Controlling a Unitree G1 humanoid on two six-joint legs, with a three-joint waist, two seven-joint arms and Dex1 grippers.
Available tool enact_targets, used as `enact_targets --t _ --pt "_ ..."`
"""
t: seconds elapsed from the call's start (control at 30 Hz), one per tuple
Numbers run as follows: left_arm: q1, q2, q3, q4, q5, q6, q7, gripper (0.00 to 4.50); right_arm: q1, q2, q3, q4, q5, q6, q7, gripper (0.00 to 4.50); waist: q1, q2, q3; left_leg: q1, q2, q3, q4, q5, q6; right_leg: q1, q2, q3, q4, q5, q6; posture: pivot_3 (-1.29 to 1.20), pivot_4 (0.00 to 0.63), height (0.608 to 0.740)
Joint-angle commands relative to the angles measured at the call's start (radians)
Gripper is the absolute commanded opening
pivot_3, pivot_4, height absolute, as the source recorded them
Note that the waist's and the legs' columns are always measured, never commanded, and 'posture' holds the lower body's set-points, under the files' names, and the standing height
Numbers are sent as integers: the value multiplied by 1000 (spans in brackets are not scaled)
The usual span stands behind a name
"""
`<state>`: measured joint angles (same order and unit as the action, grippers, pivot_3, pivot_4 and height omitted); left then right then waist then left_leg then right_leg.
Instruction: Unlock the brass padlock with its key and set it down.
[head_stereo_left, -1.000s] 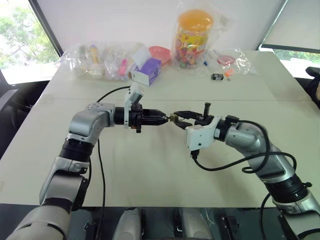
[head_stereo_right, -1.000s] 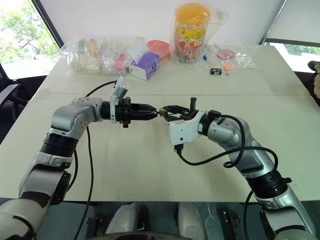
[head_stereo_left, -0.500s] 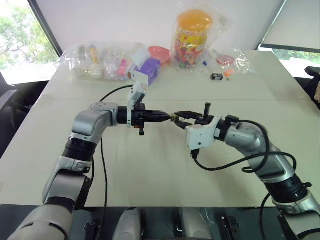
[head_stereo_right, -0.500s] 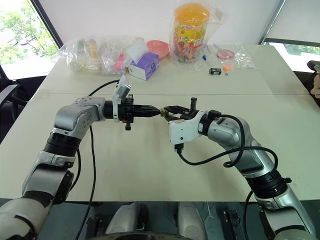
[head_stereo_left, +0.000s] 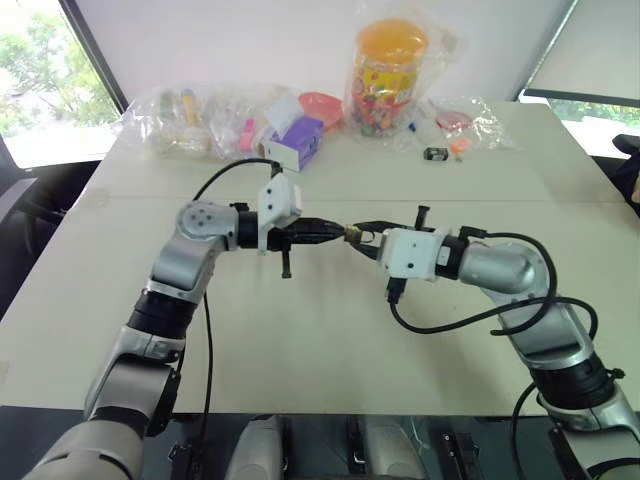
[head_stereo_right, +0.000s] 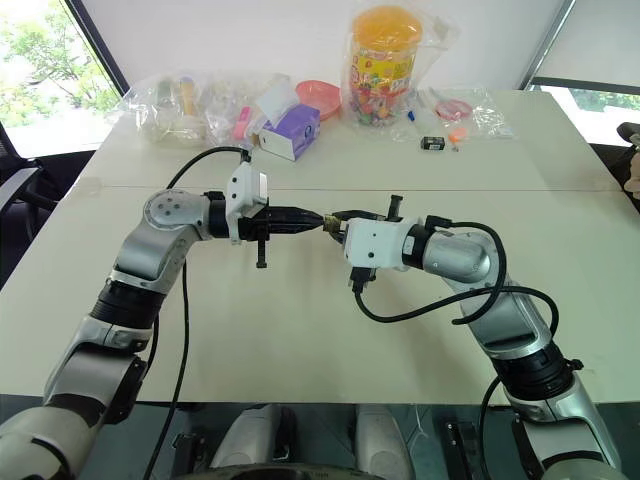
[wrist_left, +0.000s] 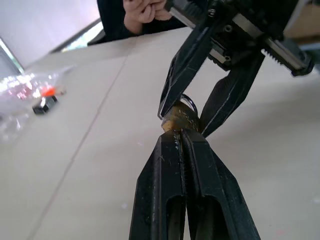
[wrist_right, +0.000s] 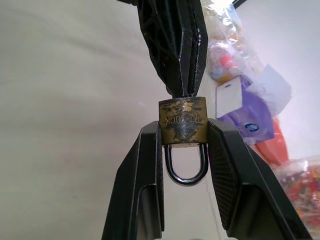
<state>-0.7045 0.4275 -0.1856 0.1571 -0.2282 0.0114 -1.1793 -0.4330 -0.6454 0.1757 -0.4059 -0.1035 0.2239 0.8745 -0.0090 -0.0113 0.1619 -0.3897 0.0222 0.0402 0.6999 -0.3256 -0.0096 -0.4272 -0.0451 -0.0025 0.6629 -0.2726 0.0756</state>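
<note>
Padlock (wrist_right: 183, 121) held above table (head_stereo_left: 300, 330), clamped between right gripper (wrist_right: 183, 131) fingers, shackle toward its wrist. Left gripper (wrist_left: 181, 137) now pinched together at padlock's bottom; both wrists have rolled since earlier.

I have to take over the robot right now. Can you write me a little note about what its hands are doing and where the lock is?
Right tool: shut on the brass padlock, clamping its body by both sides, held up above the table, shackle pointing back toward the wrist.
Left tool: shut, tips pressed against the padlock's bottom face; whether a key sits between them cannot be seen.
Done: lock picked up and held between both tools.
Left: the shackle looks closed, so it needs unlocking, then setting down on the table.
</note>
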Motion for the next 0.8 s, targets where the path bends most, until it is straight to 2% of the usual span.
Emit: enact_targets --t 0.03,0.2,0.4,0.53,0.6,0.63,0.7,0.8 --pt "17 12 -2 17 70 -244 14 81 -17 11 -10 -87 79 55 28 669 -1 0 0 0 0 0 0 0 0 0 0 0 0 0 0 0 150 740" --pt "13 9 8 51 70 -322 19 81 -14 6 -13 -96 118 102 34 669 0 0 0 0 0 0 0 0 0 0 0 0 0 0 0 0 150 740" --pt "21 17 54 -9 -76 103 56 81 -25 -16 -1 -78 87 56 25 669 -2 0 0 0 0 0 0 0 0 0 0 0 0 0 0 0 150 740" --pt "11 27 123 -42 -271 507 102 81 -28 -33 12 -59 52 13 19 669 -5 0 0 0 0 -1 0 0 0 0 1 0 0 0 0 0 150 740" --pt "16 35 138 -73 -336 633 116 81 -25 -37 12 -52 45 1 15 669 -7 0 0 0 1 -1 0 0 0 0 1 0 0 0 0 0 150 740" --pt "20 37 142 -87 -351 665 118 612 -24 -38 14 -49 42 -4 14 669 -8 0 0 0 1 -1 0 0 0 0 1 0 0 0 0 0 150 740" --pt "23 38 153 -116 -393 747 130 1387 -19 -42 15 -45 36 -16 11 669 -5 0 0 0 1 -1 0 0 0 0 1 0 0 0 0 0 150 740" --pt "23 36 173 -136 -446 841 147 2904 -15 -40 16 -46 37 -17 6 669 0 0 0 0 0 -1 0 0 0 0 0 0 0 0 0 0 150 740"
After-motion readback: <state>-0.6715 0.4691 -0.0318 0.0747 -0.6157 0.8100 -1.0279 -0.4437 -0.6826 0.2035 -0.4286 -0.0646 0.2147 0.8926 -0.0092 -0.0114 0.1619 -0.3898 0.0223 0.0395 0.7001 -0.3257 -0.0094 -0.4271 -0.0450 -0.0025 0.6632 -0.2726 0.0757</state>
